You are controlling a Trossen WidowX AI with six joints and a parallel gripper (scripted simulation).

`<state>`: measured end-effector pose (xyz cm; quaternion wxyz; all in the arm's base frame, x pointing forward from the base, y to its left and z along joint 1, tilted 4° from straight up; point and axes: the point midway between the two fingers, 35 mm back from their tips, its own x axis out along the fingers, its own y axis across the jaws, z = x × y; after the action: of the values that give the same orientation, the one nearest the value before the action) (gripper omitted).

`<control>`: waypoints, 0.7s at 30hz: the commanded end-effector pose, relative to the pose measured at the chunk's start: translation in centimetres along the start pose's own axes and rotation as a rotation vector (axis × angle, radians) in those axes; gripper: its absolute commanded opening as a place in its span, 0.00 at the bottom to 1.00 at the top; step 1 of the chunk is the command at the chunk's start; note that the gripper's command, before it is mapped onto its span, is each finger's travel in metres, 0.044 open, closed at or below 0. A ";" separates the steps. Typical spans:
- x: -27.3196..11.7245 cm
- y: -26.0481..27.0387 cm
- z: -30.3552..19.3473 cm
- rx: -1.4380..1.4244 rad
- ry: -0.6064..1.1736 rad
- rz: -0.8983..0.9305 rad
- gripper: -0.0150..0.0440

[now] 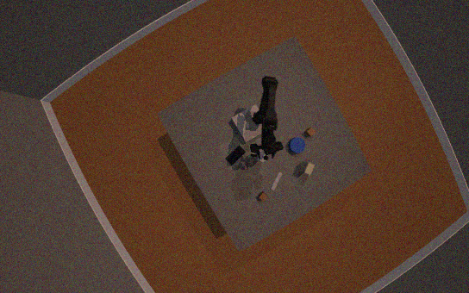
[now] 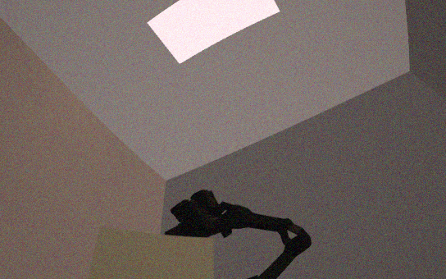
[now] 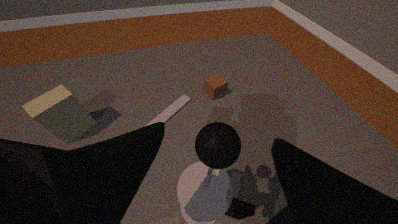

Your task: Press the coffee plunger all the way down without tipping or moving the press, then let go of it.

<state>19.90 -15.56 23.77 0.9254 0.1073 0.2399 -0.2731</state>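
Note:
The coffee press stands upright below my gripper, its pale round lid partly in shadow. The black round plunger knob stands above the lid, with a short bit of rod showing under it. My gripper is open, with one dark finger on each side of the knob and a gap to both. Nothing is held. The knob's height above the lid is hard to judge from above. In the exterior view only the dark arm shows and the press is hidden.
A black box lies near the press. A blue round thing, a cream-topped block, a pale stick and small orange-brown cubes stand or lie around.

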 end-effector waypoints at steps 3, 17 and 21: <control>0.1 0.0 0.1 0.005 -0.003 -0.003 0.64; 0.1 0.0 0.0 0.005 -0.003 -0.003 0.46; 0.3 -0.1 -0.2 0.005 -0.003 -0.003 0.46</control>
<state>19.95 -15.63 23.66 0.9252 0.1070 0.2390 -0.2745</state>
